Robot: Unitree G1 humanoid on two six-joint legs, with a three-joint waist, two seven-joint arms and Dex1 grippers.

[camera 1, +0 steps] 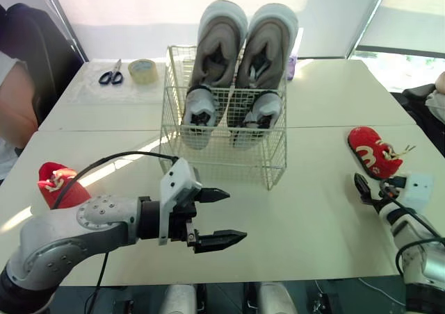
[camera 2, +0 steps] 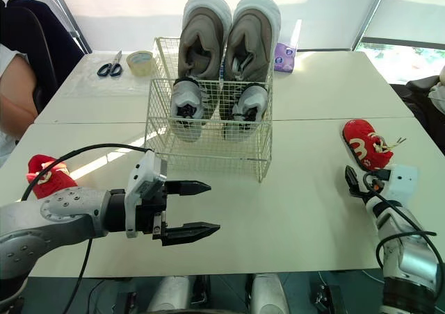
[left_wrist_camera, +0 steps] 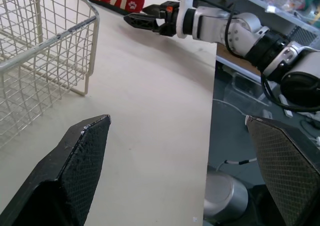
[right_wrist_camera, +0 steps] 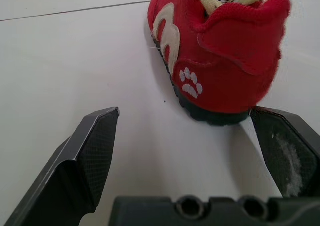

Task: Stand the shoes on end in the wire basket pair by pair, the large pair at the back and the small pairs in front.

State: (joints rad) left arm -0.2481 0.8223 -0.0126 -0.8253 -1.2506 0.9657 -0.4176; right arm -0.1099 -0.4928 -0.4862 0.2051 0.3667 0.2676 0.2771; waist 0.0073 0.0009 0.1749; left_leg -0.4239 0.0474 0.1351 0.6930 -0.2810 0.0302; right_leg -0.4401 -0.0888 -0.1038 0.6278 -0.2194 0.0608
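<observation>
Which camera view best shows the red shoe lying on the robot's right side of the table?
The right wrist view: the red shoe appears close up, with its paw print and laces clear. The eye views show it small but whole; the left wrist view catches one edge.

The basket [camera 1: 274, 168] has free room in its near part; grey shoes [camera 1: 243, 43] fill its far part. Bare table [camera 1: 313, 217] lies between the basket and the wide-parted left gripper [camera 1: 236, 215]. Open table runs from the parted right gripper [camera 1: 365, 189] to the red shoe [camera 1: 374, 153] just beyond it. Scissors [camera 1: 111, 74] and tape [camera 1: 142, 71] lie far left, well clear.
</observation>
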